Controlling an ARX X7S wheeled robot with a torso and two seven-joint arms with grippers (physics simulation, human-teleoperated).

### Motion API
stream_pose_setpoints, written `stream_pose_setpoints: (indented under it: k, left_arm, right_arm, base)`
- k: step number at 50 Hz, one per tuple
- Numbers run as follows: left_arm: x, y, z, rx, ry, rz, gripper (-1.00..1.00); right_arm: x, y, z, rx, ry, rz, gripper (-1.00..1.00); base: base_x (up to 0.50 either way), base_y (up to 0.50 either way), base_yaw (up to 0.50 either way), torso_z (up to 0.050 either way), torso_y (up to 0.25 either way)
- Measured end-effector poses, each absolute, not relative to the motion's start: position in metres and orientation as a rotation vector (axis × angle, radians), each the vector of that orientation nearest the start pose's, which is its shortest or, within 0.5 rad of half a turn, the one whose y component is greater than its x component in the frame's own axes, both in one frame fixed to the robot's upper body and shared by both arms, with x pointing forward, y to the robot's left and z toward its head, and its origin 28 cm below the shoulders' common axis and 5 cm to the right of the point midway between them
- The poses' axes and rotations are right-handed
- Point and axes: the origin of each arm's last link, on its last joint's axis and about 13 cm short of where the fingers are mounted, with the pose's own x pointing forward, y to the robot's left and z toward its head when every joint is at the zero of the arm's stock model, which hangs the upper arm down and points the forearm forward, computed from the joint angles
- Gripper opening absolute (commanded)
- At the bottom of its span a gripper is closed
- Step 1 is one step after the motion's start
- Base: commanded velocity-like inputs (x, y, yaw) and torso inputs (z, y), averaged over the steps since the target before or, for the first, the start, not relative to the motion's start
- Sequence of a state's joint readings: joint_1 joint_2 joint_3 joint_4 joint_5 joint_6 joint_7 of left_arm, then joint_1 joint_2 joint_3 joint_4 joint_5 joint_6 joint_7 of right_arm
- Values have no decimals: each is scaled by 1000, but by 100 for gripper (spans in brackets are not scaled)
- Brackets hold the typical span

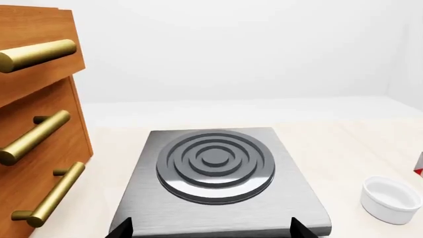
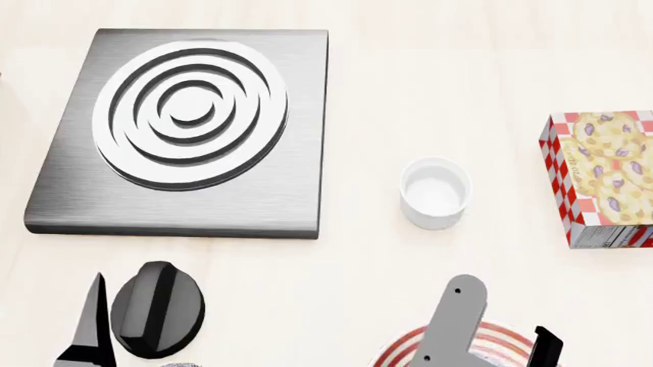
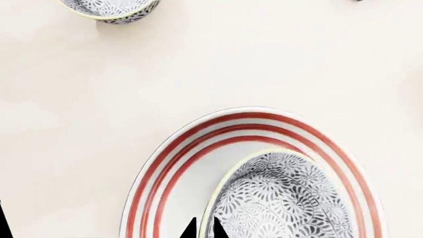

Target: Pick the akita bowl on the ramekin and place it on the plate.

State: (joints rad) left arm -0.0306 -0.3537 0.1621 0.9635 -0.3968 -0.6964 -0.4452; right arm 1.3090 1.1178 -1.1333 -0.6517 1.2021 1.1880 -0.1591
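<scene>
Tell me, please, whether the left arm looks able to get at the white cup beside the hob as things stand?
Probably yes. The white cup stands empty and alone on the counter, with bare surface between it and the hob. The left gripper faces the hob, so it would have to swing sideways.

Simulated kitchen counter: pale cream worktop (image 2: 408, 76) carrying a brushed-steel single-burner hob with concentric grey rings (image 2: 189, 126), beside a wooden drawer unit with brass bar handles (image 1: 36, 134). Tableware too: glossy white ramekin (image 2: 435, 192), red-ringed white plate (image 3: 178, 158), red-checked box of biscuits (image 2: 602, 180). Plain white walls behind.
</scene>
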Motion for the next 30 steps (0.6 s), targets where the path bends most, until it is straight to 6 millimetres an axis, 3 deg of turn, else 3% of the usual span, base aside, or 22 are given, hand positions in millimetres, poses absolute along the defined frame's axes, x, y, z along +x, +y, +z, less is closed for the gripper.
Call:
stream_pose_setpoints:
  k: [30]
  left_arm:
    - [159, 202, 155, 23, -199, -42, 100]
  right_arm:
    - [218, -185, 214, -707, 713, 825, -100]
  base:
    - [0, 0, 0, 0, 0]
